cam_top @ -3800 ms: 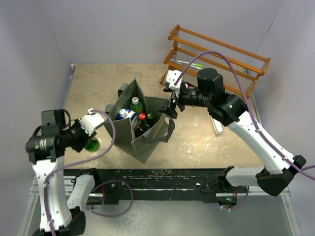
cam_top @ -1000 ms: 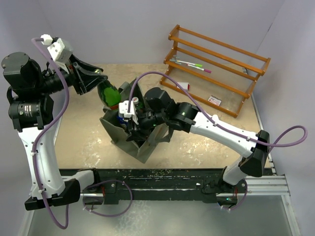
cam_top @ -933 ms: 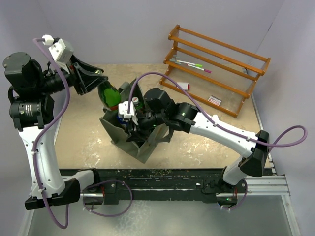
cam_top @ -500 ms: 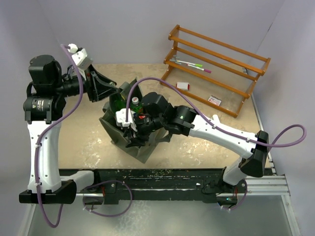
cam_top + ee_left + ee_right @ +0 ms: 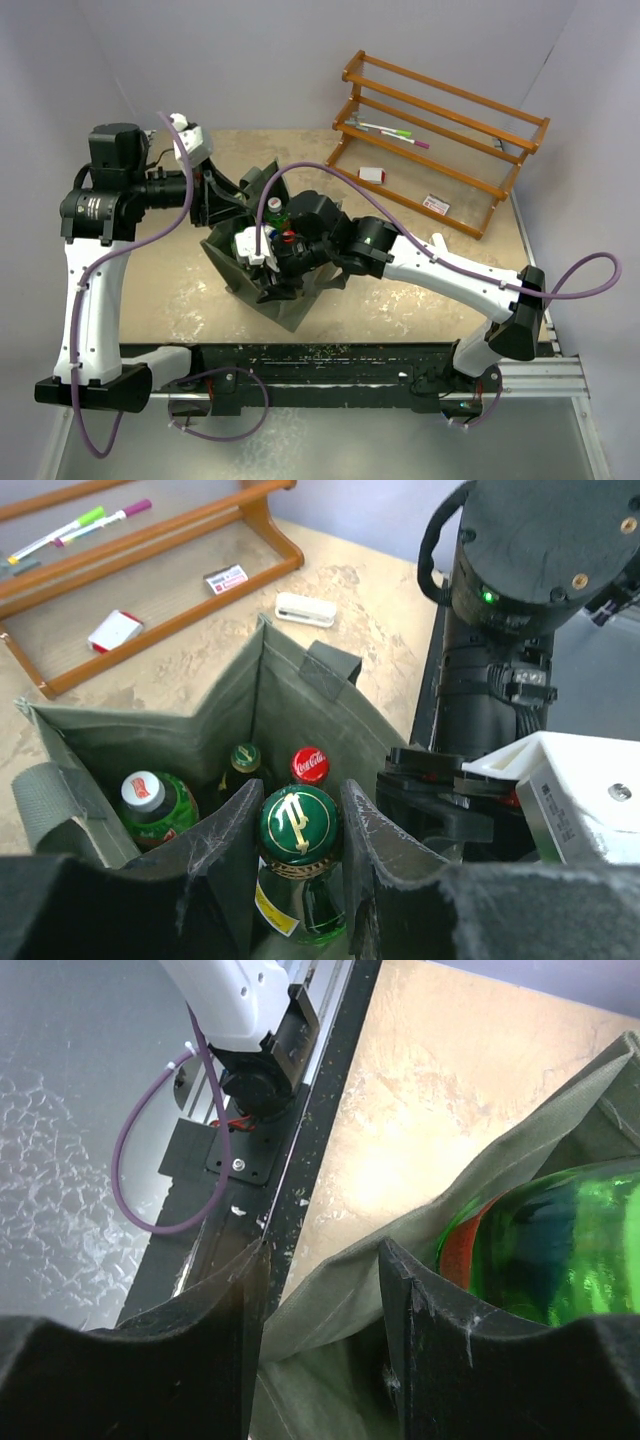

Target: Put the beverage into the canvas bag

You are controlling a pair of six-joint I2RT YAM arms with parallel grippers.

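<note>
Left wrist camera looks down the left gripper (image 5: 297, 808), whose jaws are clamped on a green glass bottle (image 5: 298, 832) just under its cap. The cap is dark green metal with a gold emblem. Below it the glass is bright, see-through green, and the edge of a pale yellow and white label shows at its left shoulder. The bottle is held at the mouth of the canvas bag (image 5: 268, 695), at the side of the opening nearest this camera.

Three more bottles stand in the bag beyond it:
- a red Coca-Cola cap (image 5: 310, 765) just behind
- a small green cap (image 5: 243, 757) to the left of that
- a green bottle with a white and red cap (image 5: 150, 795) by the left wall

The bag is dark grey-green fabric, boxy, its walls rising above the caps. A webbing handle loop (image 5: 332, 667) hangs on its far wall.

Right wrist camera shows the right gripper (image 5: 322, 1255) straddling the bag's rim, one finger outside and one inside. Canvas runs through the gap between them. The jaws do not pinch the cloth. Green glass (image 5: 560, 1240) fills the bag to the right of the inner finger; which bottle it is cannot be told.

Top external camera shows the bag on the beige counter (image 5: 170, 270) between the two arms. The left arm reaches over its mouth, and the right arm bends across to its near wall. A wooden rack (image 5: 450, 110) stands at the far right, well apart, with markers (image 5: 395, 131) lying on one shelf.
</note>
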